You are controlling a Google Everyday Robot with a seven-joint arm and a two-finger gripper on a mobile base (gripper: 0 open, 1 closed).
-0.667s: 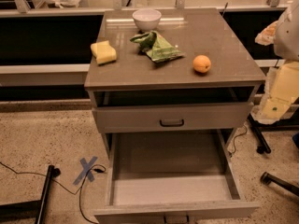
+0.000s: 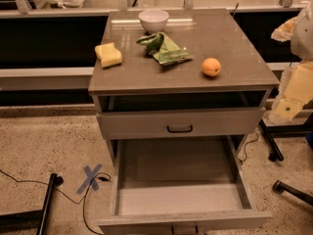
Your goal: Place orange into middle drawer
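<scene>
Not grasped yet: the small round orange fruit [image 2: 211, 66] sits near worktop's front-right corner, nothing crowding it. The wide grey middle drawer [image 2: 178, 199] is pulled out below front edge, ready to receive. The pale gripper [image 2: 285, 109] hangs beyond right edge, apart from fruit; open/closed can't tell.

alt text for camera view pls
An orange sits on a grey cabinet top, right of a green bag, white bowl and yellow sponge; the middle drawer below stands open. The gripper hangs at the right edge.

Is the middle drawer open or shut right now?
Open: the middle drawer is pulled out, its pale floor bare. The end effector hangs right of the cabinet.
</scene>
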